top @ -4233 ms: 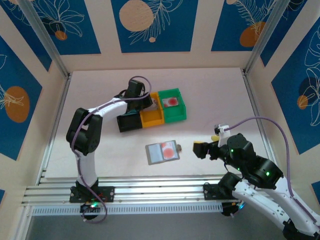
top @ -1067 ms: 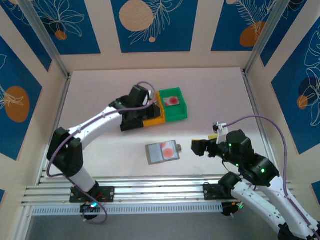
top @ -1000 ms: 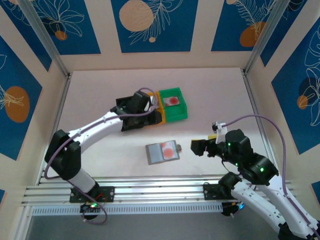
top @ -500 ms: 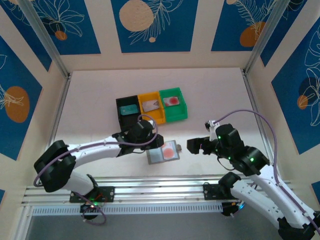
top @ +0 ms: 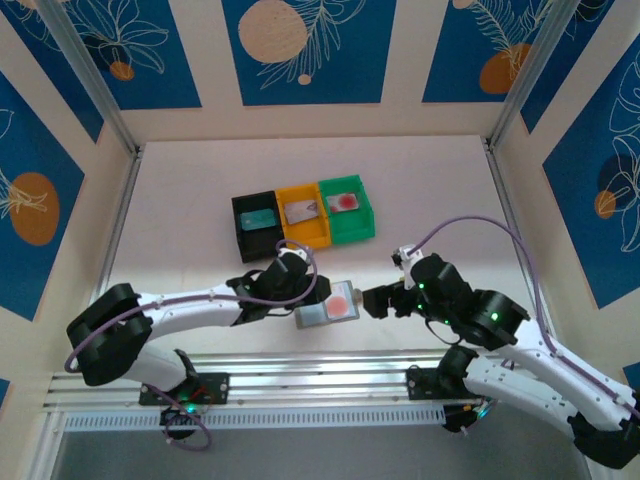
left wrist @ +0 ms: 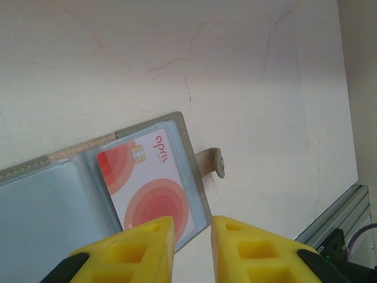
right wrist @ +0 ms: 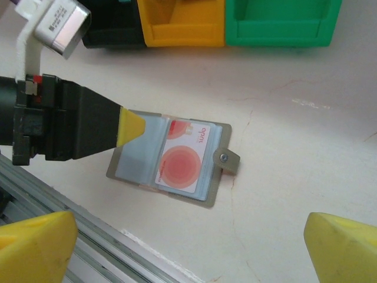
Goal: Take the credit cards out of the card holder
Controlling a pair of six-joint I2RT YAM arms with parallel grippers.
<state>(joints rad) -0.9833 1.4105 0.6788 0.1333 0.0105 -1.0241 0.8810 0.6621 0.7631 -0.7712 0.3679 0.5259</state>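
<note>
Open card holder point(top: 330, 303) lies flat on the desk point(top: 430, 190), low in the middle of the top view, between the two arms. From up there I can't make out much: the left pincer point(top: 304, 294) sits over its left part and hides it.

Left wrist view is better but cropped. The holder point(left wrist: 70, 177) runs off the left edge and bottom of the frame, so I only get its right pocket whole. One credit card point(left wrist: 150, 188) sits in that pocket, pale with a big red dot, and its lower corner is hidden behind my own yellow fingers point(left wrist: 144, 247). The left pocket looks plain bluish-grey, and I can't tell if a card is in there. The snap tab point(left wrist: 213, 164) sticks out to the right, flat on the desk.

Left pincer point(left wrist: 191, 227) is narrow, just a slim gap with nothing in it, sitting over the holder's left part.

Right pincer point(right wrist: 188, 239) is wide, with its fingers down in the two bottom corners of its view, gripping nothing. The holder point(right wrist: 129, 159) lies mid-frame there.

Writing: there's a small red word near the card's top corner. It looks like "april", but it's too small to swear by.

The black bin point(top: 258, 222), orange bin point(top: 303, 212) and green bin point(top: 346, 205) sit in a row above the holder. Something flat lies in each, too small to read.
</note>
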